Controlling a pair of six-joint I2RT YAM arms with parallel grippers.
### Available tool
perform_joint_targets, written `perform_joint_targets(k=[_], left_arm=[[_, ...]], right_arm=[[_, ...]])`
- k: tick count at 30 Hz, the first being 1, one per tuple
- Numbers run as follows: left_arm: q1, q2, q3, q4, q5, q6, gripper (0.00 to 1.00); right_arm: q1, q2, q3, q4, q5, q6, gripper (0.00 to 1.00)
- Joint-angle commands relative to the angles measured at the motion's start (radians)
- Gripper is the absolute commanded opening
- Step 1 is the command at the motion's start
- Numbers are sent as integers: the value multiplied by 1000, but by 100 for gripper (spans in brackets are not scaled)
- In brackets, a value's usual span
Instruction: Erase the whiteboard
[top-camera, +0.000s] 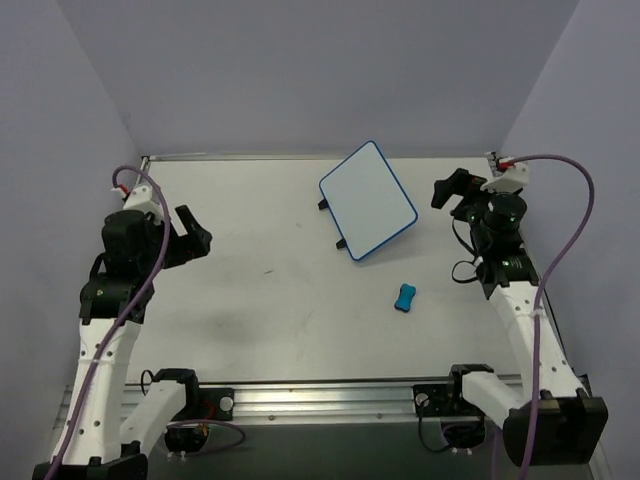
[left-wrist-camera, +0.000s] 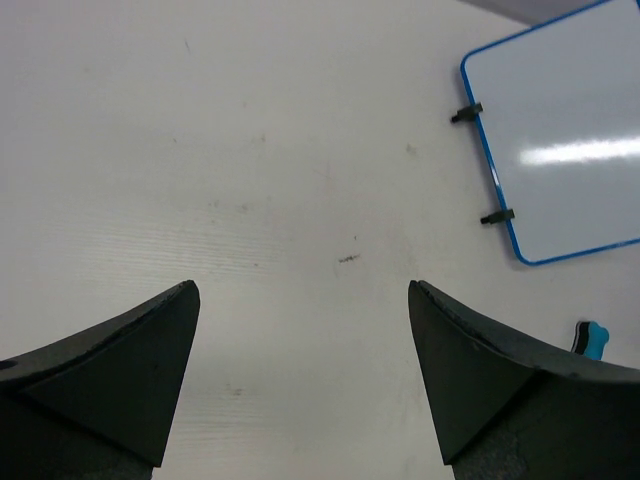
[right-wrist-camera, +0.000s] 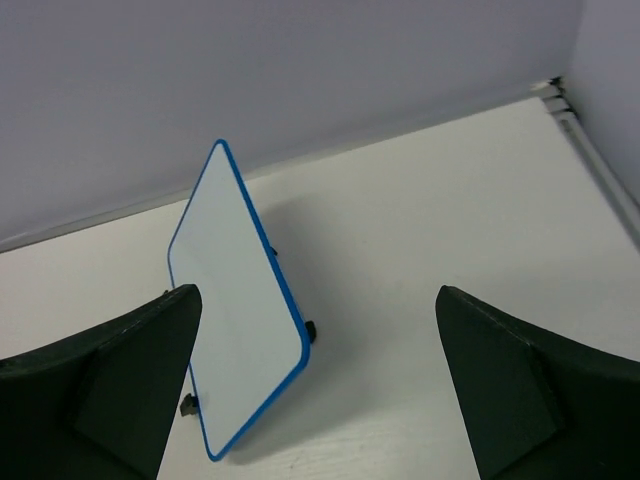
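White table (top-camera: 260, 300) under both arms, scuffed with faint dark marks. Whiteboard (top-camera: 368, 200) on the table, turned diagonally: ahead of the right gripper (top-camera: 450, 188) toward its left finger, and well ahead and to the right of the left gripper (top-camera: 197, 232). Blue rim and plain white face in all three views. Two black feet (left-wrist-camera: 497, 216) sharpest from the left wrist. Propped, not flat. Both grippers spread wide, holding nothing, clear of the board. Small blue eraser (top-camera: 405, 297) complete from above, only a tip beside the left gripper's right finger in the left wrist view.
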Motion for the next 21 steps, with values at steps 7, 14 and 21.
perform_joint_targets(k=[7, 14, 21], left_arm=[[-52, -107, 242, -185, -335, 96, 94], [-104, -196, 266, -270, -357, 135, 94], [-156, -309, 175, -221, -395, 185, 94]], right_arm=[[109, -311, 278, -737, 414, -52, 100], [163, -377, 262, -834, 580, -86, 100], [163, -424, 264, -851, 565, -95, 100]])
